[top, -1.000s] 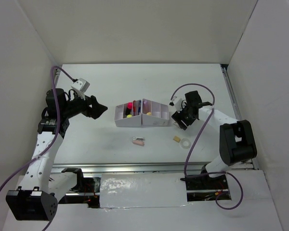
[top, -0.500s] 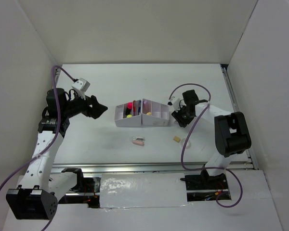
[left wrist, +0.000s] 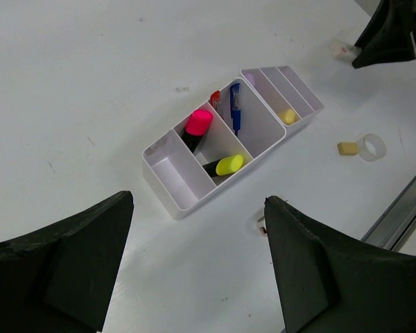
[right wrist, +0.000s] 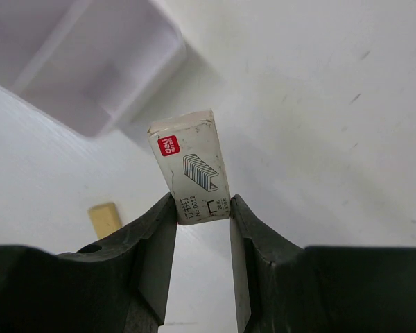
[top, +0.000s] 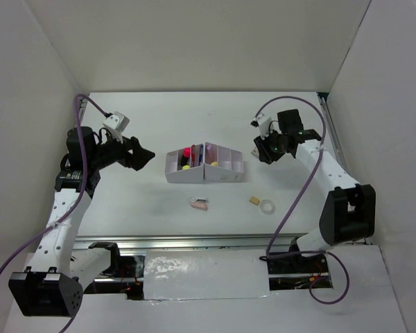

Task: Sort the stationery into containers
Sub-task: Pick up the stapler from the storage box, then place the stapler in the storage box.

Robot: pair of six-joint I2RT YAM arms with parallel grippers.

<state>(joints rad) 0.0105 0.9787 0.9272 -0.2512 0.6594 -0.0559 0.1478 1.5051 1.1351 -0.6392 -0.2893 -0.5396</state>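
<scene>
The white organiser [top: 222, 175] stands mid-table. In the left wrist view its compartments [left wrist: 177, 182] hold a black-pink highlighter [left wrist: 197, 125], a black-yellow highlighter [left wrist: 227, 165], a blue pen [left wrist: 234, 111] and a small yellow piece [left wrist: 287, 116]. My right gripper [top: 262, 152] hovers off the organiser's right end, shut on a small white staples box [right wrist: 191, 156]. My left gripper [top: 144, 158] is open and empty, raised to the left of the organiser. A pink stapler [top: 199, 203], a tan eraser [top: 254, 200] and a clear tape ring [top: 267, 207] lie on the table in front of the organiser.
White walls close in the table at the left, back and right. A metal rail [top: 194, 243] runs along the near edge. In the right wrist view the organiser's corner [right wrist: 90, 62] is at upper left and the tan eraser [right wrist: 105, 218] is just above the left finger.
My right gripper has moved from low beside the organiser's right end to higher and slightly farther back. The left arm has not moved.
</scene>
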